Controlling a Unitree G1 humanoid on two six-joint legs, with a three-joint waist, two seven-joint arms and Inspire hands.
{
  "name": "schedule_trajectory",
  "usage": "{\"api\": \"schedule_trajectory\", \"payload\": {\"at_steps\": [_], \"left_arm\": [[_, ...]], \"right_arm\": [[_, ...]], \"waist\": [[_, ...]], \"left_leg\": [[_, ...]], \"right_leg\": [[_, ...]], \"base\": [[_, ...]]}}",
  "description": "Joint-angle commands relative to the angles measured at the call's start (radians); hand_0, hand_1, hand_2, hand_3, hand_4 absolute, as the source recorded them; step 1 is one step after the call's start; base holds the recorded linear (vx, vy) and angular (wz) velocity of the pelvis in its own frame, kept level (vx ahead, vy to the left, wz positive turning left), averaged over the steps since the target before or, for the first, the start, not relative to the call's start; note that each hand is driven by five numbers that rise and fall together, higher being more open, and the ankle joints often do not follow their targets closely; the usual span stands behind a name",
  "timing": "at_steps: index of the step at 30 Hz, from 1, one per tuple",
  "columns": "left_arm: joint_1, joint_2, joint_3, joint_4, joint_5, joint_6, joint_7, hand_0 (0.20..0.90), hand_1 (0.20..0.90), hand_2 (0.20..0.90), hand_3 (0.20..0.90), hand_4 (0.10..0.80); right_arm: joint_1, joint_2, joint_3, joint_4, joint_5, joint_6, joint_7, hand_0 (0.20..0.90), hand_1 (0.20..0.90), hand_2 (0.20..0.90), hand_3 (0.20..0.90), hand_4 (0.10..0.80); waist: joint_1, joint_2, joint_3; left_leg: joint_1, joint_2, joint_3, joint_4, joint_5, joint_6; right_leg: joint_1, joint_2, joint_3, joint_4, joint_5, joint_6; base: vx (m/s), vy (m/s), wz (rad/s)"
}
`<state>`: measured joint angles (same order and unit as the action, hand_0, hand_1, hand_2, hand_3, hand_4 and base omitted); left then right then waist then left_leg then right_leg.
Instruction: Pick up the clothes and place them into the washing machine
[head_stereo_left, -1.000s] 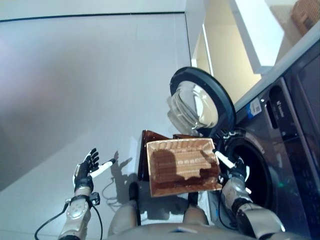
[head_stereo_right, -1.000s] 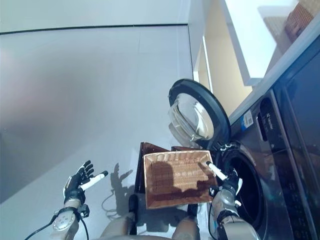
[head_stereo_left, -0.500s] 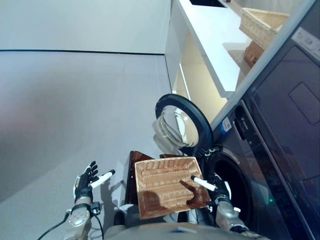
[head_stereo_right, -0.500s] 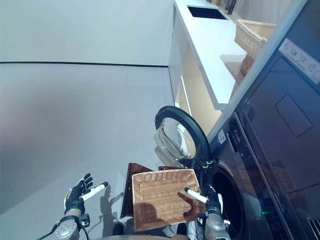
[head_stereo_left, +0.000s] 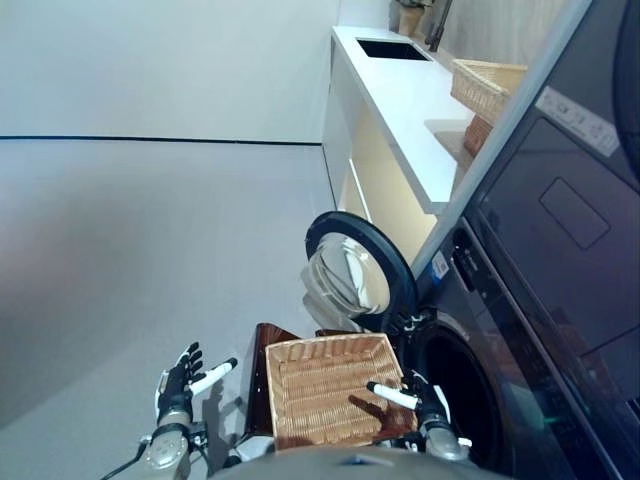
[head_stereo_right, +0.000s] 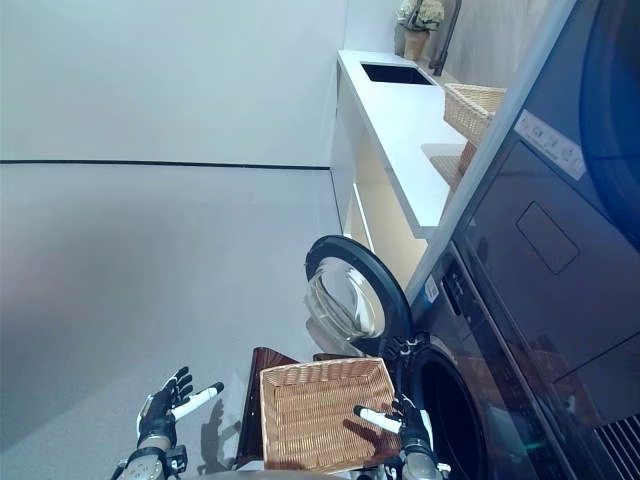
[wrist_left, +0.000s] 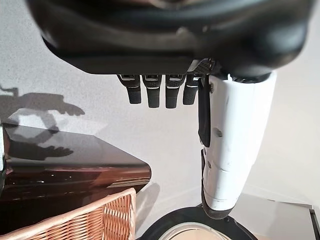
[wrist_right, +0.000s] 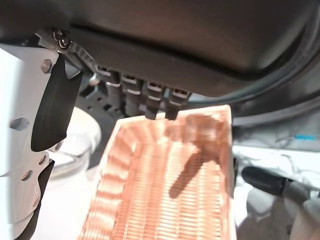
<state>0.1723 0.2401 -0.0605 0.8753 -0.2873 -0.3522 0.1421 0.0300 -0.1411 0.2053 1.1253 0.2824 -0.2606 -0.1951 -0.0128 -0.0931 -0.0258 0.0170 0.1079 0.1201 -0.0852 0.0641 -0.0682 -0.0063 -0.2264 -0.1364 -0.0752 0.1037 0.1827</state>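
Basket (head_stereo_left: 330, 390) is a tan wicker rectangle sitting on a dark brown stand (head_stereo_left: 262, 360), right in front of the washer (head_stereo_left: 500, 330); no clothes visible in it, just bare weave with the right hand's shadow across the bottom. Washer door (head_stereo_left: 355, 270) hangs wide open to the robot's left of the drum opening (head_stereo_left: 455, 400); inside of the drum is too dark to tell what's in there. Left hand (head_stereo_left: 180, 375) is out over the grey floor (head_stereo_left: 150, 250), well apart from the basket, fingers spread and relaxed, holding nothing. Right hand (head_stereo_left: 420, 400) is at the basket's washer-side edge, thumb pointing over the weave, fingers straight, grasping nothing. Head views alone show the white counter (head_stereo_right: 400, 110) with a sink (head_stereo_right: 397, 73), a plant (head_stereo_right: 418, 20) and a second wicker basket (head_stereo_right: 475, 105) on top. Left wrist view adds the glossy stand top beside the basket corner, plus the door rim. Right wrist view gives the close look down the basket interior, empty, fingers extended above its far end
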Motion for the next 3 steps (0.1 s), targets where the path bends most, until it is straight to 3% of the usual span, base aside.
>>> {"api": "schedule_trajectory", "payload": {"at_steps": [1, 3], "left_arm": [[-0.069, 0.022, 0.003, -0.002, 0.018, -0.064, 0.021, 0.9, 0.9, 0.9, 0.9, 0.8], [-0.067, 0.021, 0.003, -0.007, 0.018, -0.064, 0.019, 0.9, 0.9, 0.9, 0.9, 0.8]], "right_arm": [[-0.057, -0.018, -0.006, -0.037, 0.008, -0.063, -0.021, 0.9, 0.9, 0.9, 0.9, 0.8], [-0.056, -0.016, -0.003, -0.039, 0.008, -0.063, -0.021, 0.9, 0.9, 0.9, 0.9, 0.8]], "waist": [[0.016, 0.012, -0.004], [0.015, 0.012, -0.005]], "left_leg": [[0.009, 0.001, -0.046, 0.005, -0.029, -0.008], [0.01, 0.001, -0.047, 0.005, -0.03, -0.008]], "right_leg": [[-0.045, -0.021, -0.049, 0.07, 0.04, 0.017], [-0.045, -0.021, -0.049, 0.07, 0.04, 0.017]], "base": [[0.0, 0.0, 0.0], [0.0, 0.0, 0.0]]}}
